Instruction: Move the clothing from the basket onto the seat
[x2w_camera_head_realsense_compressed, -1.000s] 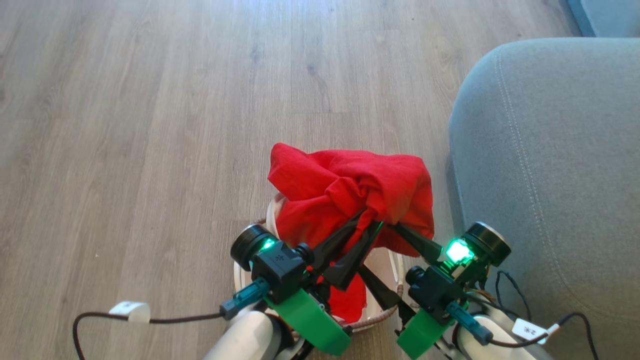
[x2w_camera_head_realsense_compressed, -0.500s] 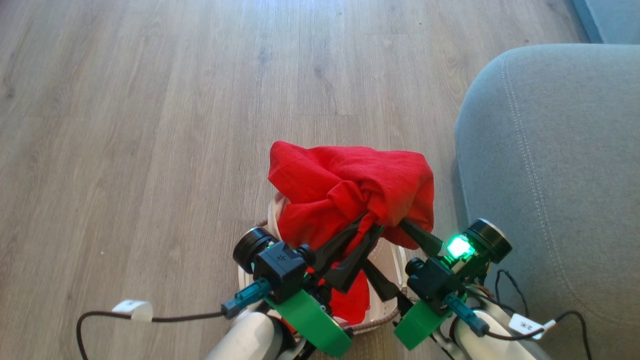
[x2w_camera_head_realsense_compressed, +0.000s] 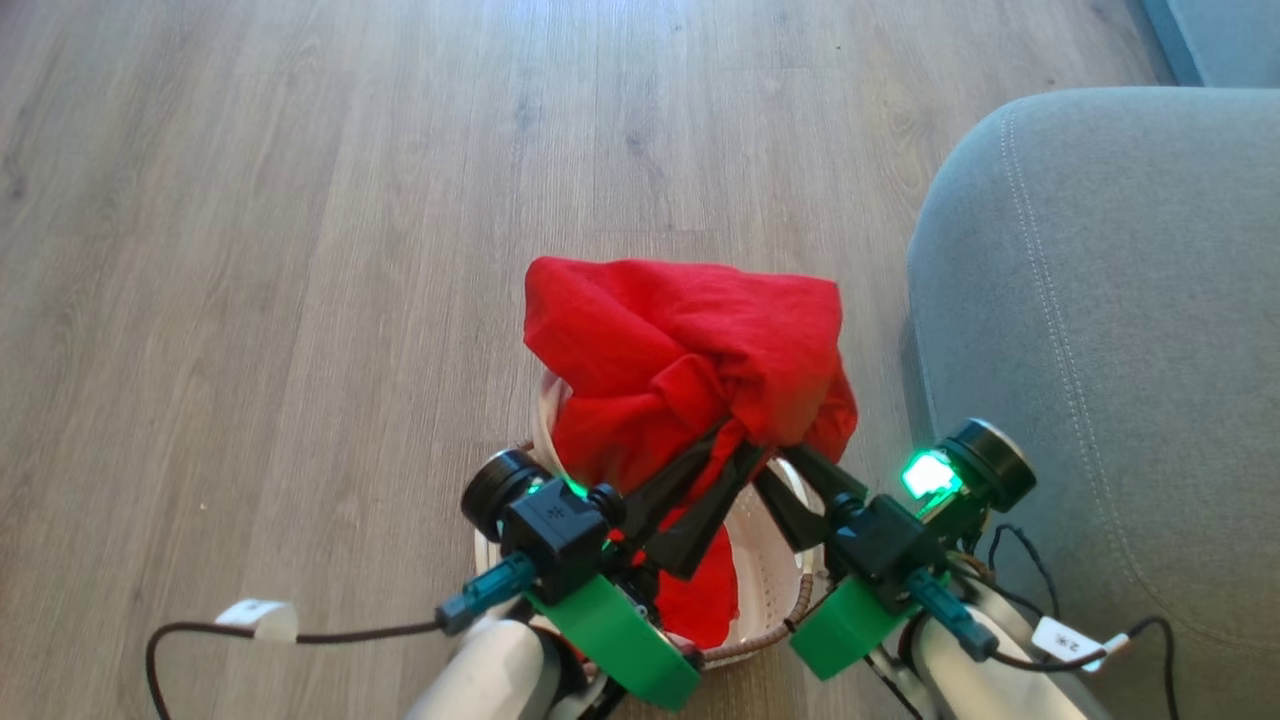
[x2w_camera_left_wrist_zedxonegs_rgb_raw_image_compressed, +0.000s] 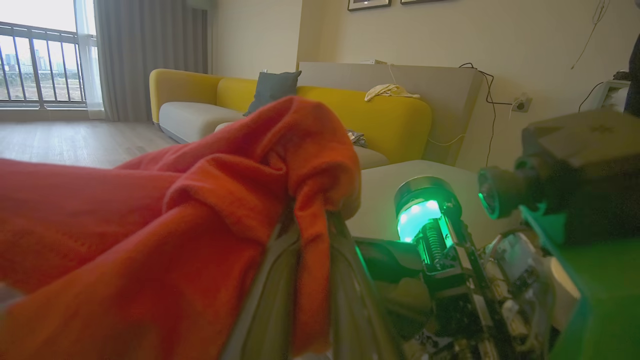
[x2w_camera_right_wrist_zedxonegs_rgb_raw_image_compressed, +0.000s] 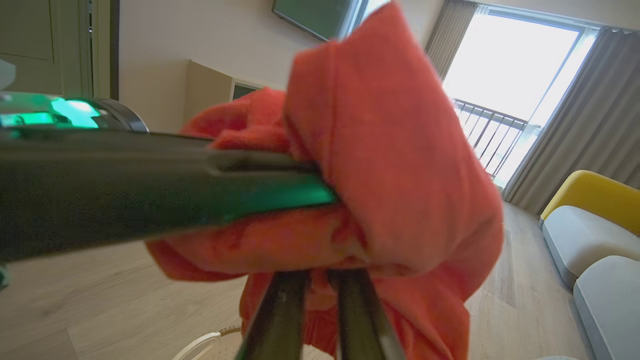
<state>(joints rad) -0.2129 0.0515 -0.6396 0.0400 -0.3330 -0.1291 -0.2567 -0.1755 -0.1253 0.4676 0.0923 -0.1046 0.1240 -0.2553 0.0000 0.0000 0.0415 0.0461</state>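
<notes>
**Head view.** The clothing (x2w_camera_head_realsense_compressed: 690, 350) hangs as one red bundle above the basket (x2w_camera_head_realsense_compressed: 772, 585). A further red fold shows inside the basket, under the left fingers. The left gripper (x2w_camera_head_realsense_compressed: 738, 447) reaches in over the basket's near-left rim. Its fingers are pressed together on a gathered knot at the bundle's near edge. The right gripper (x2w_camera_head_realsense_compressed: 778, 462) reaches in over the near-right rim. Its fingers are drawn close, and their tips enter the same knot just beside the left tips. The seat (x2w_camera_head_realsense_compressed: 1100, 300) stands just right of the basket. The basket rests on the floor (x2w_camera_head_realsense_compressed: 300, 250).

**Left wrist view.** This view shows the grip itself. The left gripper (x2w_camera_left_wrist_zedxonegs_rgb_raw_image_compressed: 312, 220) has a vertical strip of clothing (x2w_camera_left_wrist_zedxonegs_rgb_raw_image_compressed: 150, 225) pinched between its two fingers. The rest of the fabric bulges to the left and over the tips. The right gripper's lit body sits close on the right. A yellow sofa (x2w_camera_left_wrist_zedxonegs_rgb_raw_image_compressed: 395, 120) stands behind.

**Right wrist view.** The right gripper (x2w_camera_right_wrist_zedxonegs_rgb_raw_image_compressed: 322, 275) has its fingers nearly together, with red fabric caught between them. The clothing (x2w_camera_right_wrist_zedxonegs_rgb_raw_image_compressed: 390, 150) bunches above the tips. A left finger (x2w_camera_right_wrist_zedxonegs_rgb_raw_image_compressed: 150, 200) crosses from the left into the same bunch. The basket's rim (x2w_camera_right_wrist_zedxonegs_rgb_raw_image_compressed: 205, 344) shows at the bottom edge, below the fabric.
</notes>
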